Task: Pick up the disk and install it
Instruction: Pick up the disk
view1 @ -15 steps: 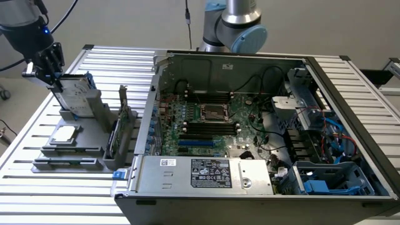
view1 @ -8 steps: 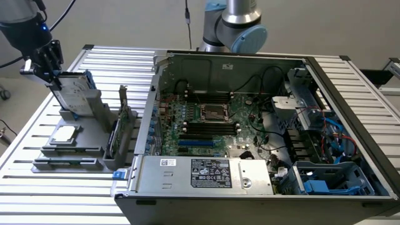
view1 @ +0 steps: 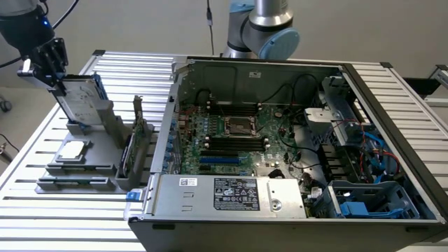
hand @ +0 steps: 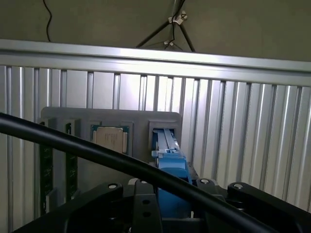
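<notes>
1. The disk [view1: 83, 102] is seen upright at the upper left of the exterior view, its lower end in a grey holder [view1: 105, 118]
2. Its top edge is clamped by the gripper [view1: 57, 84]
3. A chip [view1: 72, 150] is laid on the holder, lower in the frame
4. An open case [view1: 266, 76] is set to the exterior view's right

Above the open computer case [view1: 280, 76] the way down is free; inside, black cables [view1: 301, 154] cross the boards. Between the disk [view1: 78, 101] in its grey holder [view1: 81, 169] and the case wall stands an upright green card [view1: 140, 139], narrowing that gap
</notes>
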{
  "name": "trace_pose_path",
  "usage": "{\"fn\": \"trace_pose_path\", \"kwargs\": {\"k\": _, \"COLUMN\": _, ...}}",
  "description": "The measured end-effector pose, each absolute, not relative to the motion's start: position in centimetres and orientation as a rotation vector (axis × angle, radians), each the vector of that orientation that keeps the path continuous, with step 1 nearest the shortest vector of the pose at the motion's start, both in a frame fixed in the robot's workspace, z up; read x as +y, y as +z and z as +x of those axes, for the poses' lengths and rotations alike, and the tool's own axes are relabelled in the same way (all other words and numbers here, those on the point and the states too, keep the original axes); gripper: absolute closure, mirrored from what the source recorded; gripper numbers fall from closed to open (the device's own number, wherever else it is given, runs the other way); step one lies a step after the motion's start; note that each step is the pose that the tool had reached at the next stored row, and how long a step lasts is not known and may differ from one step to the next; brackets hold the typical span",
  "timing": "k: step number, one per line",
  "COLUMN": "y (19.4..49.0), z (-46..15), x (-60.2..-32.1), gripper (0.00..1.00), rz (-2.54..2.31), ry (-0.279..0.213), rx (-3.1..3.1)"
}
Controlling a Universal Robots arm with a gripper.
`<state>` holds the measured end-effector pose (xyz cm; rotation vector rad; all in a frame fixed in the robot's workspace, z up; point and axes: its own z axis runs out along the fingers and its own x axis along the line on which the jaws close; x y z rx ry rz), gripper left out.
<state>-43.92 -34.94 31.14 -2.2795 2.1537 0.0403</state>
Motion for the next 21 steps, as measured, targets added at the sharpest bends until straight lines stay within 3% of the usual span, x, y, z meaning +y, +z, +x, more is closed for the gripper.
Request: {"fn": "trace_pose_path", "kwargs": {"k": 21, "y": 39.0, "z": -43.3, "x": -35.0, "gripper": 0.67, "rz": -2.280, "ry": 0.040, "rx": 2.154}}
